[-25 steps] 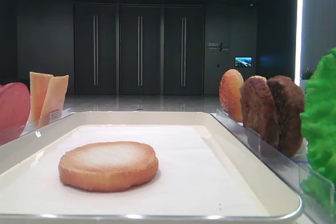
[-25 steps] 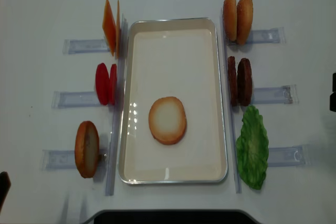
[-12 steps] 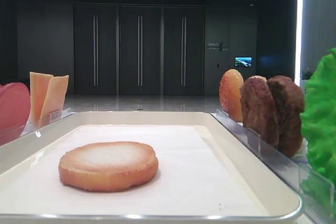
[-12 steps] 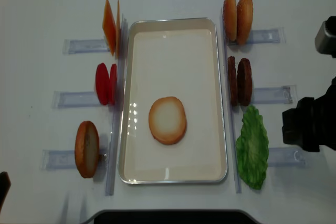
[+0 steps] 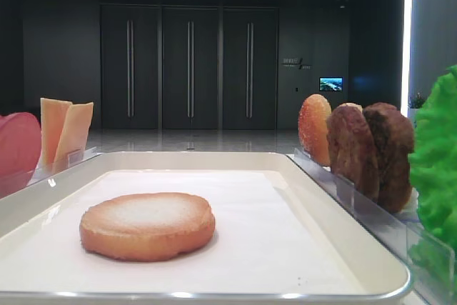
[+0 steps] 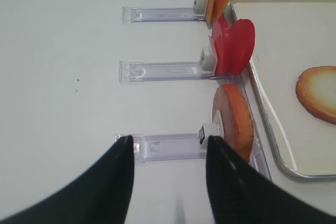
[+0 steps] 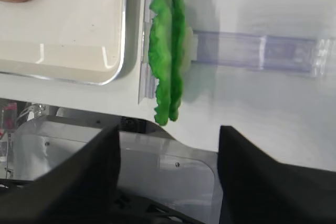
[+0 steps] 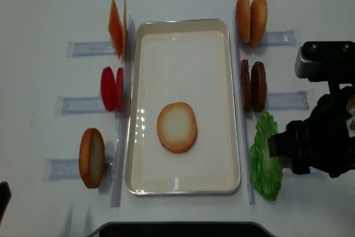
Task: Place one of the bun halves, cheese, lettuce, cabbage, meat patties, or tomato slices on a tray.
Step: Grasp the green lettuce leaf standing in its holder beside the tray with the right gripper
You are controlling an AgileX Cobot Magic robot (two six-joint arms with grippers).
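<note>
One bun half (image 8: 177,127) lay flat on tray (image 8: 183,26); R gripper (image 8: 277,151) hung spread wide just beside lettuce (image 8: 265,165), L gripper (image 6: 167,182) spread too, nothing held.

Looks like a demo or test setup in a big office-type lobby, not a kitchen. Low front view shows a dark hall behind: tall dark panelled doors (image 5: 189,68) with long vertical handles, glossy floor, small lit wall screen (image 5: 330,84), ceiling spotlights, bright strip light at the right edge. Work surface is a plain white tabletop (image 8: 50,4), bare of cookware, with clear plastic racks (image 8: 89,48) laid in rows along both sides of a cream tray (image 8: 183,24) at its middle, holding fake-looking burger parts upright like display samples.
</note>
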